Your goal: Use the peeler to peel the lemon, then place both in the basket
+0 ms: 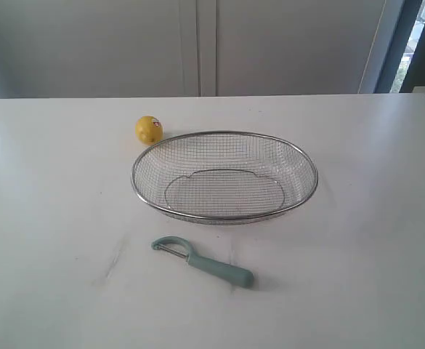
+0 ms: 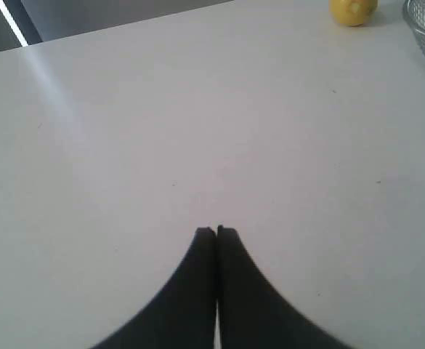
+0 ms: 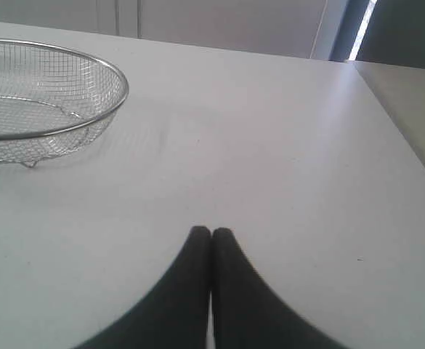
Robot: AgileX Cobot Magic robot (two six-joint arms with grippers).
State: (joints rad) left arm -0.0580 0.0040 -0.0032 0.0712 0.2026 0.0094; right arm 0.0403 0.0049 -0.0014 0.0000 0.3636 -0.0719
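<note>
The left gripper point(image 2: 216, 231) has its two black fingers pressed together tip to tip, holding nothing, over the plain white table point(image 2: 161, 131). One small round yellow lemon point(image 1: 148, 130) with a red-and-white sticker sits on the table just beside the far left rim of the one large oval silver wire-mesh basket point(image 1: 134, 178), outside it. One pale teal-green plastic peeler point(image 1: 205, 263) lies flat on the table near the basket's near rim, also outside it, its hooked head to the left and its rounded handle to the right. The right gripper point(image 3: 211, 231) likewise has two black fingers closed together on nothing, well apart from the basket.
</note>
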